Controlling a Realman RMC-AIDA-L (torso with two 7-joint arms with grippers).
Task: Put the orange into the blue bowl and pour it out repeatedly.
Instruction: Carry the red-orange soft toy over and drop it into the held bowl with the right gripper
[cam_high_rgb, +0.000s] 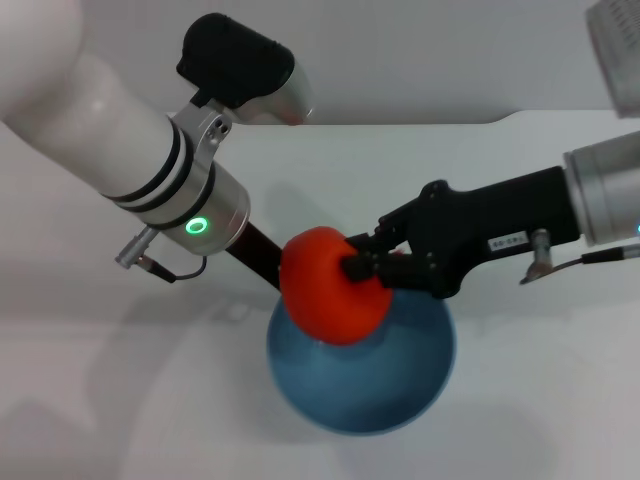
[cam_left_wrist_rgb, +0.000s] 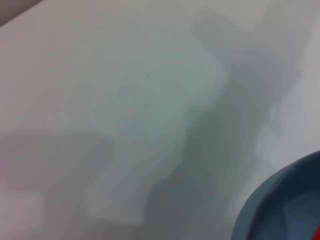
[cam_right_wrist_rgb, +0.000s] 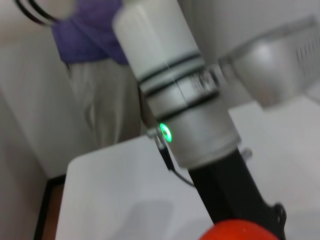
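The right gripper holds the orange, its fingers clamped on the fruit, directly above the blue bowl, which is near the front edge of the table, about its middle. The left gripper reaches down to the bowl's far rim behind the orange; whether its fingers are together or apart, I cannot tell. The step in hand seems to be the placing of the orange. Next, the right fingers should lower it a little into the bowl and release it.
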